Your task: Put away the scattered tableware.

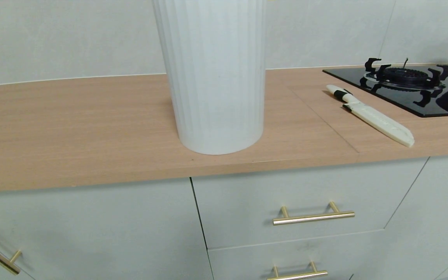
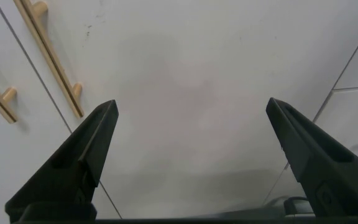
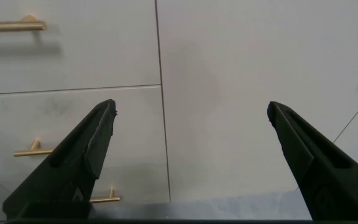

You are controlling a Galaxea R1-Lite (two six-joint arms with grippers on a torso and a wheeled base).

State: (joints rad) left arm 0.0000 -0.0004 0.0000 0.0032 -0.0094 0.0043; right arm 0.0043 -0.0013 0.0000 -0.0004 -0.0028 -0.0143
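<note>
Diagonally: knife (image 1: 370, 115), tip seemingly front-right.

Dark grey jaws, long tapered wedges, matte finish, alike on both arms

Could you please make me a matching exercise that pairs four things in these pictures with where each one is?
Things:
1. white ribbed container
2. knife
3. hob
4. brass handle

Places:
A. on a drawer front below the counter
B. lying flat on the wood
C. set into the counter's right end
D. standing upright mid-counter, near the front edge

Pairs: 1-D, 2-B, 3-C, 4-A
</note>
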